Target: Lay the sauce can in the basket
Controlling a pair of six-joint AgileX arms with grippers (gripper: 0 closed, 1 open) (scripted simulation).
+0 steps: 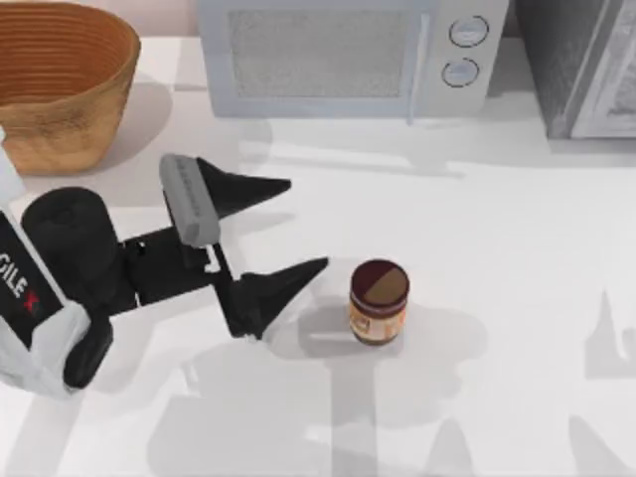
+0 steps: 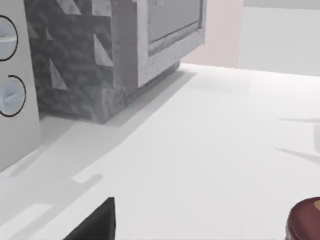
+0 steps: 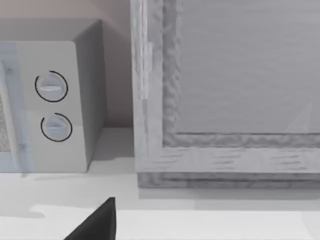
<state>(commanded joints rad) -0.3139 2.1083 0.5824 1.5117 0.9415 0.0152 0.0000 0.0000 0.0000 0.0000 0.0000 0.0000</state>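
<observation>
My left hand (image 1: 288,227) is spread wide with nothing in it, reaching in over the white surface (image 1: 517,219) from the left, fingers pointing toward the right. One fingertip (image 1: 316,265) is near the sauce can (image 1: 379,301), on its left and not touching; the other finger sits farther back toward the microwave (image 1: 348,55). The can stands upright on the surface, about mid-table, well apart from the basket (image 1: 62,79), which sits in the back left corner. In the left wrist view the can's maroon edge (image 2: 305,220) peeks in at the corner, so I am not lined up on it yet.

I judge the can to be rigid, light, with smooth round sides that could slip or tip if nudged by one finger first. Best to close across the body at label height, both fingers meeting it together

My right hand: I cannot tell its state
</observation>
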